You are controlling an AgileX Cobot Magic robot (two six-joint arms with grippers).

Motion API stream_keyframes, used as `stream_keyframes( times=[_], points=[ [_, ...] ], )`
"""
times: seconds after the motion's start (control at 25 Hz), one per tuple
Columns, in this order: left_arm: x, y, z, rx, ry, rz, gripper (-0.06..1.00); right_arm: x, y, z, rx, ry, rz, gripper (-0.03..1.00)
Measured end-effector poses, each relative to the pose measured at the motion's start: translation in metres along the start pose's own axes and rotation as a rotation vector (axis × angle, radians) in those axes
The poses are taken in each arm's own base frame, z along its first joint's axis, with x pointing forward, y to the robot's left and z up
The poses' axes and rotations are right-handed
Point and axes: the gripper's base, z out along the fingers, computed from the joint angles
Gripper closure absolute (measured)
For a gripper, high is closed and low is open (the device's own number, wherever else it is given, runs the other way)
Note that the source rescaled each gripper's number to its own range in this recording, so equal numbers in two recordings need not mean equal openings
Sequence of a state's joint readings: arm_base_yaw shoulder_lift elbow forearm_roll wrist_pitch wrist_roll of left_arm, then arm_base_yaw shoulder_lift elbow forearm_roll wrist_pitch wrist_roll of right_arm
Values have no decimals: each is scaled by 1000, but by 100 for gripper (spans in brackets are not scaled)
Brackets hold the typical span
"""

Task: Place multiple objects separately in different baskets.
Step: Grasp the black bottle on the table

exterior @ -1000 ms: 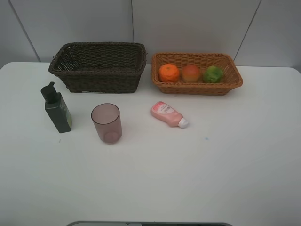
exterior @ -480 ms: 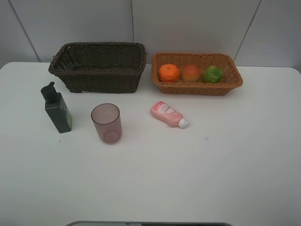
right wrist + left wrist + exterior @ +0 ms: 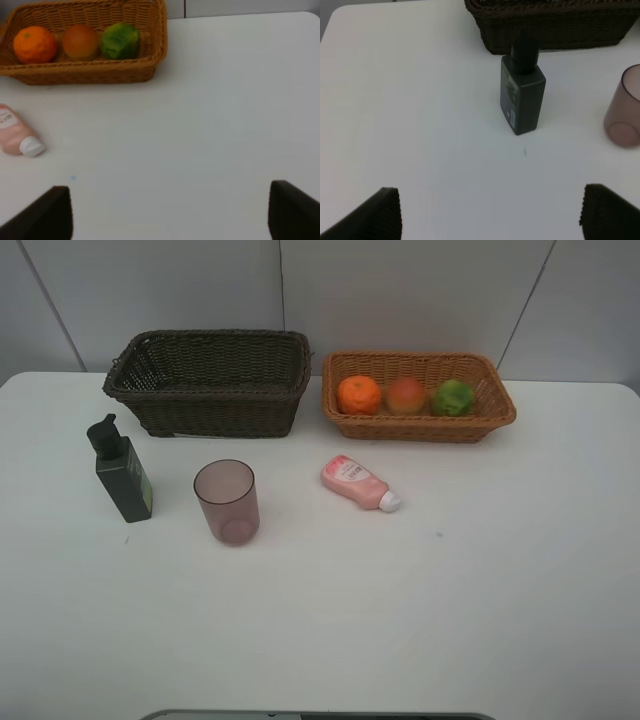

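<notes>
Surface: white tabletop (image 3: 480, 580) before a grey panelled wall.
Left gripper (image 3: 490, 212): jaws wide, empty; dark green square pump bottle (image 3: 521, 95) upright straight ahead, translucent mauve plastic cup (image 3: 624, 112) ahead, off to one side.
Right gripper (image 3: 170, 210): jaws apart, empty; pink white-capped tube (image 3: 17, 136) lying ahead, off to one side.
Advice: probably bottle first; square the jaws on its flat sides, below the pump.
Dark brown woven wicker basket (image 3: 210, 380): nothing visible inside.
Light orange-tan woven basket (image 3: 420, 422): 3 fruits, orange (image 3: 359, 394), red-orange peach (image 3: 406, 395), green fruit (image 3: 453, 397).
</notes>
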State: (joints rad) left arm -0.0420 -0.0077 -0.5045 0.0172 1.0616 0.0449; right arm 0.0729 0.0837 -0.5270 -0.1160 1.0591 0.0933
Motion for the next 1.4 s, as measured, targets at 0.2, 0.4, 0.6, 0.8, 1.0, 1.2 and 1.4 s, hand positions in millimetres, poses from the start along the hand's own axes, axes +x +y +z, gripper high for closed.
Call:
stream_keyframes(
  times=[0.2,0.4,0.6,0.8,1.0,1.2,1.4],
  points=[
    [0,0,0,-3,0,3,3,0,0,0,-7,0,-4,35],
    [-12,1,8,-7,26,7,3,0,0,0,-7,0,-4,35],
    [-69,2,43,13,-41,-7,3,0,0,0,-7,0,-4,35],
    [-100,-1,92,53,33,-61,3,0,0,0,-7,0,-4,35],
    [-93,-3,145,68,264,-81,3,0,0,0,-7,0,-4,35],
    [-84,-7,179,92,367,-144,3,0,0,0,-7,0,-4,35],
    [-84,-8,203,100,424,-156,3,0,0,0,-7,0,-4,35]
  ],
)
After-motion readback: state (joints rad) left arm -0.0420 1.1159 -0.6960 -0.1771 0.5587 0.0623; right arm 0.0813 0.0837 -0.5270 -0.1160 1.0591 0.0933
